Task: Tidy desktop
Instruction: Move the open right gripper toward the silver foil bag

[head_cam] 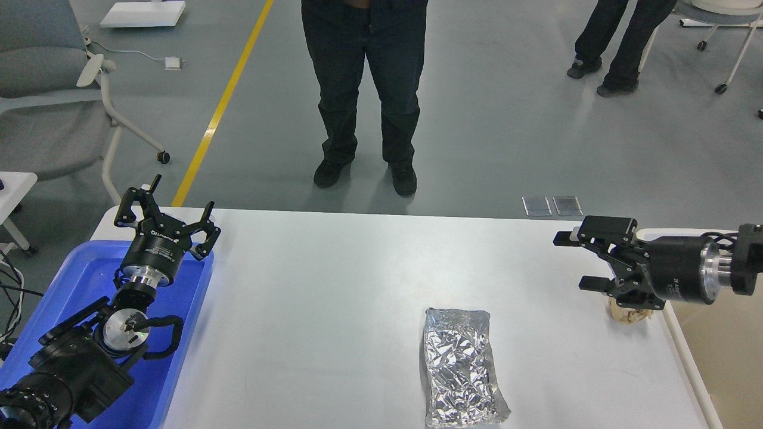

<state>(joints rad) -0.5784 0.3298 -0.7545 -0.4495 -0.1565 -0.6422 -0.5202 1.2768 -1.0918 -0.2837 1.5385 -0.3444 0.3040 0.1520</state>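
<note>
One white desktop (334,286) runs lengthwise left to right, a foil packet (462,368) lying on it. Left gripper (170,214) and right gripper (575,259) both gape empty; grey floor (506,119) beyond.

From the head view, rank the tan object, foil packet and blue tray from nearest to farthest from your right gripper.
From the right gripper:
1. Tan object, just below it at the desktop's right edge.
2. Foil packet, centre front.
3. Blue tray, far left.
</note>
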